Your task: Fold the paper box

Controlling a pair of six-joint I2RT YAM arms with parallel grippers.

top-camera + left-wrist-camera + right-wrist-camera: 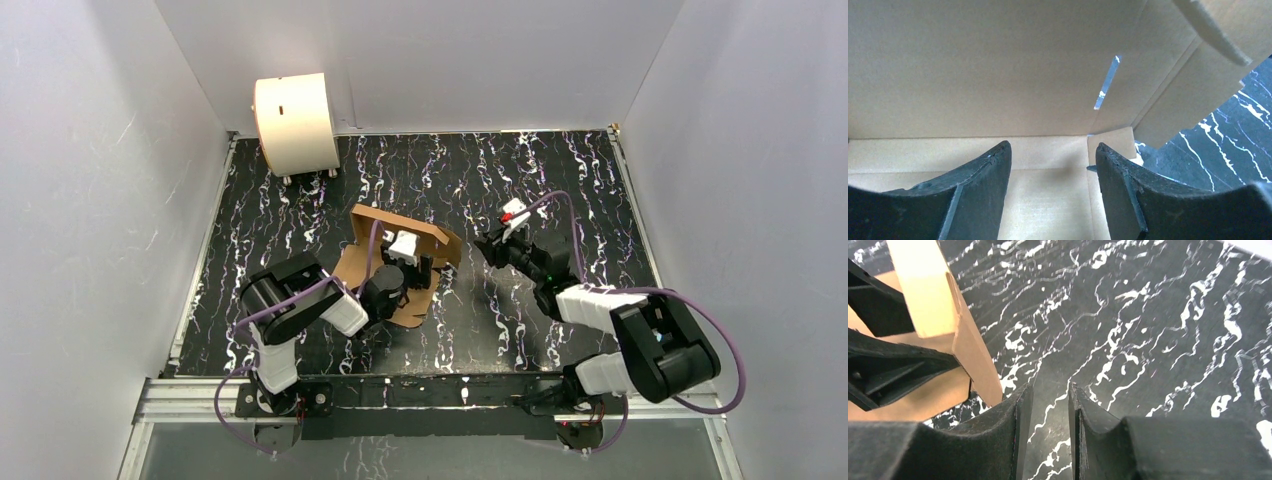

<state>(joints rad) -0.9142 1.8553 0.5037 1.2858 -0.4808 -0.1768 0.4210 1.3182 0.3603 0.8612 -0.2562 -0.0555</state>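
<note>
Brown paper box (357, 266) half-folded; left end effector (1050, 150) inside.

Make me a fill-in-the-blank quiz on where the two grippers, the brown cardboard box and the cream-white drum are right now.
1. The left gripper reaches inside the brown corrugated cardboard box with its jaws ____.
2. The right gripper hovers over the black marbled table, holding ____.
3. The cream-white cylindrical drum stands at the table's far ____ corner.
Missing words: open; nothing; left.
</note>
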